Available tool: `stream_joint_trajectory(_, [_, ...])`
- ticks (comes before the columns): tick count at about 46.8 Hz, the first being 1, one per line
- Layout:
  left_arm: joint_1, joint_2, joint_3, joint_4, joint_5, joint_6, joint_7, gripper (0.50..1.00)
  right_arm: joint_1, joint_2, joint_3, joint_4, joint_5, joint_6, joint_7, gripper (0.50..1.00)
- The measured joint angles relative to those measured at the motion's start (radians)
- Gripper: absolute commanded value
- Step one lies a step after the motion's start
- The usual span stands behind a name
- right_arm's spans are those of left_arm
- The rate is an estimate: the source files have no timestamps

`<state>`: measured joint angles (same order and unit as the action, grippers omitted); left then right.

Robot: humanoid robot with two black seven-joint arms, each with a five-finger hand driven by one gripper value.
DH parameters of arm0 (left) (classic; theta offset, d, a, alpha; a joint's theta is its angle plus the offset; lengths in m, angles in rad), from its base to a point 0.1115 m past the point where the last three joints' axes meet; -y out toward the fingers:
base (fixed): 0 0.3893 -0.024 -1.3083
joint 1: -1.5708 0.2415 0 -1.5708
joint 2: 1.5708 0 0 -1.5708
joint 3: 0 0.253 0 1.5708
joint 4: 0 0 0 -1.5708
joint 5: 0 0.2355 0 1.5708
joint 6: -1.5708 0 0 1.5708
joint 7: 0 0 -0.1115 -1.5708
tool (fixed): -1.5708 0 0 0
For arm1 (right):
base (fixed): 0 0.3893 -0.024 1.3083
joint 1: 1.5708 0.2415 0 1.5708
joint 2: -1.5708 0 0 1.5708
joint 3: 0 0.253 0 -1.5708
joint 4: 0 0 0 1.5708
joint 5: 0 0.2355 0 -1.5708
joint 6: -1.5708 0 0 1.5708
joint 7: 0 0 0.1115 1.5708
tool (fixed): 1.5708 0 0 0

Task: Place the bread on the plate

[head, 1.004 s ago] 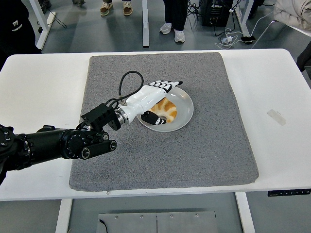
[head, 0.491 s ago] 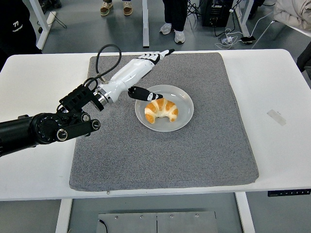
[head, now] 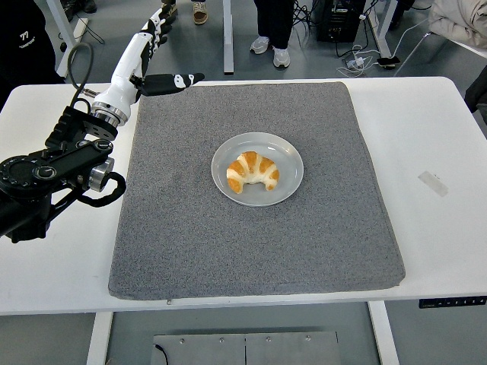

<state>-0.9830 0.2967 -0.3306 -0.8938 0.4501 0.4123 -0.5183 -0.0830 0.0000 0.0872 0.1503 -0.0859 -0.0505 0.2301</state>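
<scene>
A golden croissant (head: 253,171) lies on the grey plate (head: 288,150) in the middle of the grey mat. My left hand (head: 156,49) is raised at the mat's far left corner, well away from the plate. Its black and white fingers (head: 158,20) are stretched out and its thumb (head: 176,80) points right over the mat's edge; it holds nothing. The black left arm (head: 53,171) reaches in from the left edge. The right arm does not show.
The grey mat (head: 259,251) covers most of the white table (head: 434,129). A small strip of tape (head: 432,183) lies on the table at the right. People's legs and table legs stand beyond the far edge.
My left hand lifted and swung back left to the mat's far left corner. The croissant stays on the plate.
</scene>
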Motion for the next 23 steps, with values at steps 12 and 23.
stream_joint_trajectory(12, [0.082, -0.062, -0.161, 0.025, -0.095, -0.008, 0.0, 0.972, 0.0, 0.0, 0.0, 0.0, 0.0, 0.0, 0.0, 1.0])
stream_joint_trajectory(23, [0.09, -0.156, -0.277, 0.187, -0.205, -0.141, 0.002, 0.971, 0.0, 0.0, 0.0, 0.0, 0.0, 0.0, 0.0, 1.0])
